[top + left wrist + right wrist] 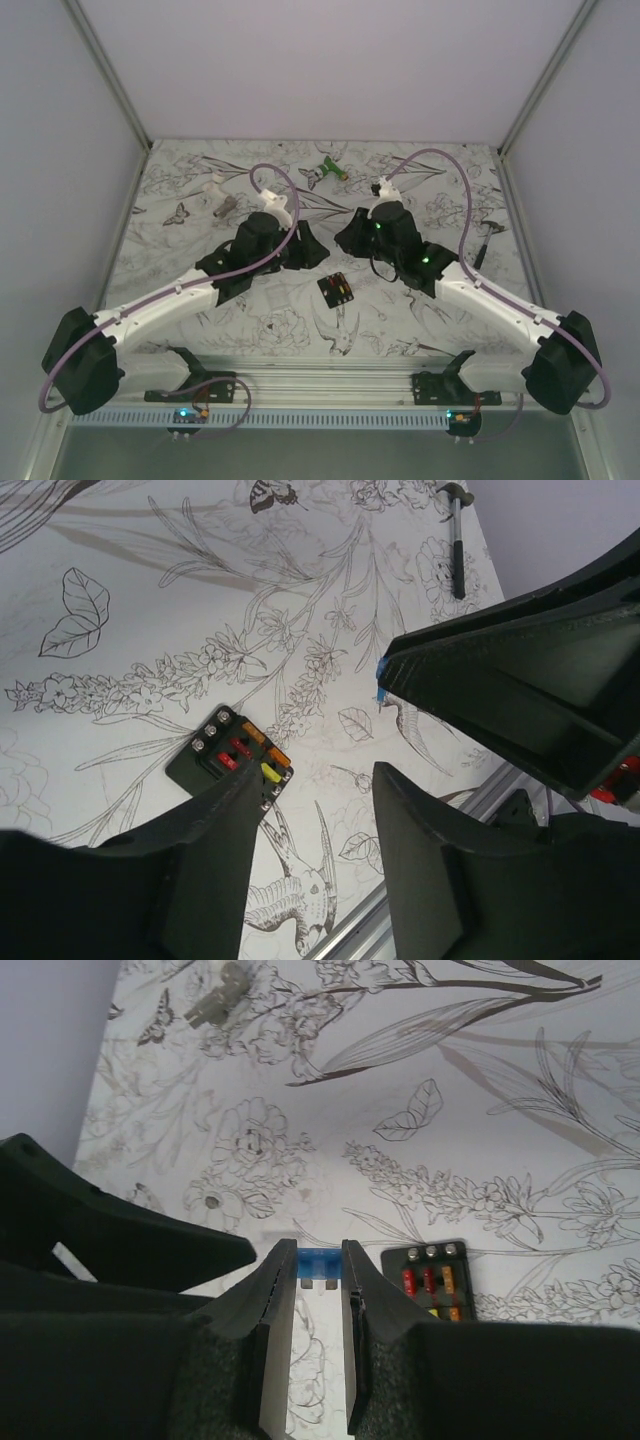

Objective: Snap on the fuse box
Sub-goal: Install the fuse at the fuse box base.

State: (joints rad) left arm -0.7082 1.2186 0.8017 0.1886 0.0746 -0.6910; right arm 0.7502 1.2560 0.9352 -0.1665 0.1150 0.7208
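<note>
The fuse box [336,291] lies flat on the patterned table between the two arms, a small black square with red, orange and yellow fuses in its slots. The left wrist view has it [225,755] just past my left finger. The left gripper [320,780] hangs above the table beside it, jaws apart with nothing between them. My right gripper [318,1258] is shut on a small blue fuse [318,1264], prongs pointing toward the wrist, with the fuse box [435,1280] down to its right. From above, the left gripper [308,252] and right gripper [347,240] hover close together behind the box.
A green-and-white tool [326,172] lies at the back centre. A small hammer [487,240] rests near the right wall. A grey piece [225,207] and a white piece [212,183] sit at the back left. A metal rail [330,375] runs along the near edge.
</note>
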